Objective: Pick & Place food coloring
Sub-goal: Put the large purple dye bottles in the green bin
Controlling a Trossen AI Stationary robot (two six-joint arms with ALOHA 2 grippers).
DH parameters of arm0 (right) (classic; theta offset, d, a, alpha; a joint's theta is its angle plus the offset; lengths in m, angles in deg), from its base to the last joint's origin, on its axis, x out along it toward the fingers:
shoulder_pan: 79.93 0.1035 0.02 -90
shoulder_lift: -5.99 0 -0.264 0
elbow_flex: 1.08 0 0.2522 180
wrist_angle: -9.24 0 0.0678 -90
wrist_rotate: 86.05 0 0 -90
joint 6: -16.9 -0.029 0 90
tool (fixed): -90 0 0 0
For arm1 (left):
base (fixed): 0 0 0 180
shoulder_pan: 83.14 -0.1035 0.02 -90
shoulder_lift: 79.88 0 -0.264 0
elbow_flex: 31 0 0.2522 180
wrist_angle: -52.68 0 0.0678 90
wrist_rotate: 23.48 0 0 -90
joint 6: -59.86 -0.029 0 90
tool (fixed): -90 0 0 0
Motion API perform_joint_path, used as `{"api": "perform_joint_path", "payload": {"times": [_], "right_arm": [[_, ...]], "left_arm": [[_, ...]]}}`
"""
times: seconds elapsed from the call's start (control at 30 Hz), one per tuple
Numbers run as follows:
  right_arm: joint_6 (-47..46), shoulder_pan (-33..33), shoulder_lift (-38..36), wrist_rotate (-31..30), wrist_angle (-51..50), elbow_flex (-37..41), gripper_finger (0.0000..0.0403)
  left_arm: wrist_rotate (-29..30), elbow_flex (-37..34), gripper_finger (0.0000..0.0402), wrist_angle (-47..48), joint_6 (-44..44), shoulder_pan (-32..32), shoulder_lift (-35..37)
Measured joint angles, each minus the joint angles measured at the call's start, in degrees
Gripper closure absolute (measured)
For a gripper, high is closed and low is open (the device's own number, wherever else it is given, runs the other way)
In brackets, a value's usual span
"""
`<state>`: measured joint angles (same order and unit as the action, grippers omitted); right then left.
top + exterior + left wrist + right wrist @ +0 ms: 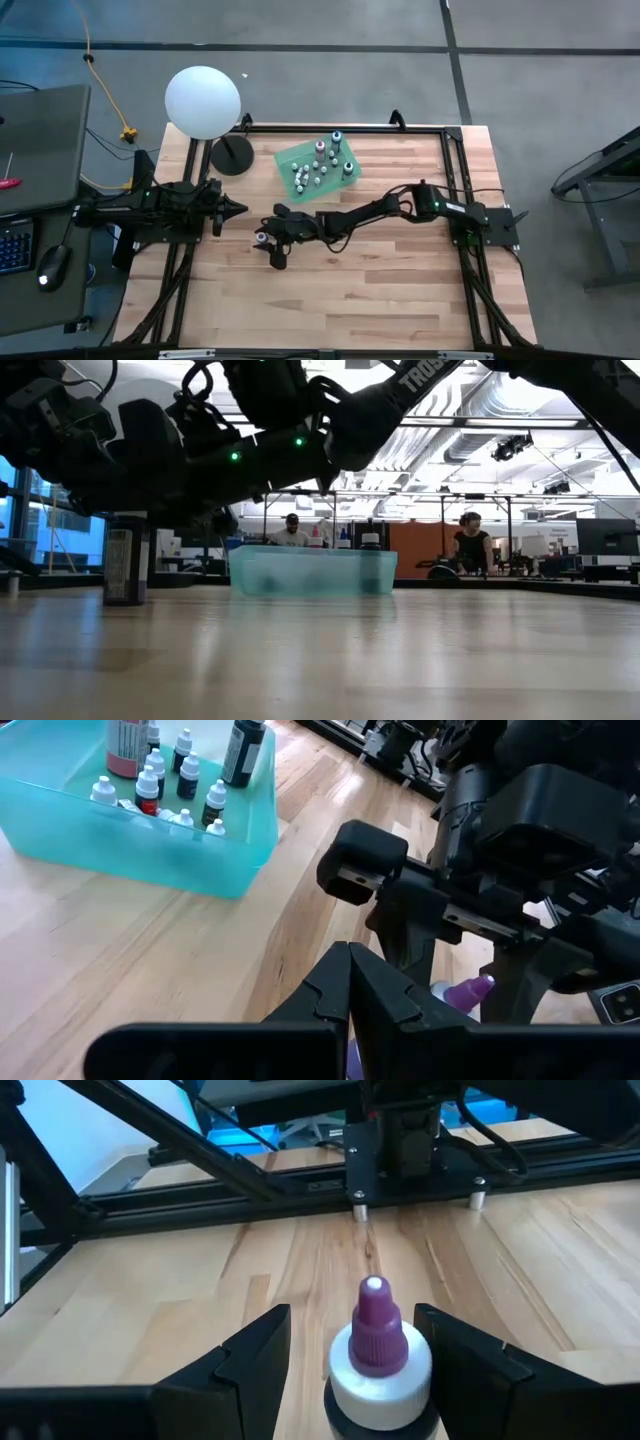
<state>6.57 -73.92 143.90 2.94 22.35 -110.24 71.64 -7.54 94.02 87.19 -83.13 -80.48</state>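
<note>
One food coloring bottle, with a purple tip, a white collar and a dark body, stands upright on its base on the wooden table, left of centre. My right gripper reaches in nearly level from the table's right and is open. Its fingers stand on either side of the bottle's top with gaps showing. Several more food coloring bottles stand in a teal bin at the far middle. My left gripper waits shut at the table's left, pointing at the bottle.
A white globe on a black round foot stands at the far left, beside the bin. A black frame runs along the table's far and right sides. The near half of the table is bare wood.
</note>
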Motion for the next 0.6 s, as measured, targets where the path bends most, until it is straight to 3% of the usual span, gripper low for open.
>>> {"api": "perform_joint_path", "payload": {"times": [0.6], "right_arm": [[-0.06,0.05,-0.02,-0.58,-3.06,0.05,0.0208]], "left_arm": [[0.02,0.02,0.0401,0.0,0.0,0.02,0.0]]}}
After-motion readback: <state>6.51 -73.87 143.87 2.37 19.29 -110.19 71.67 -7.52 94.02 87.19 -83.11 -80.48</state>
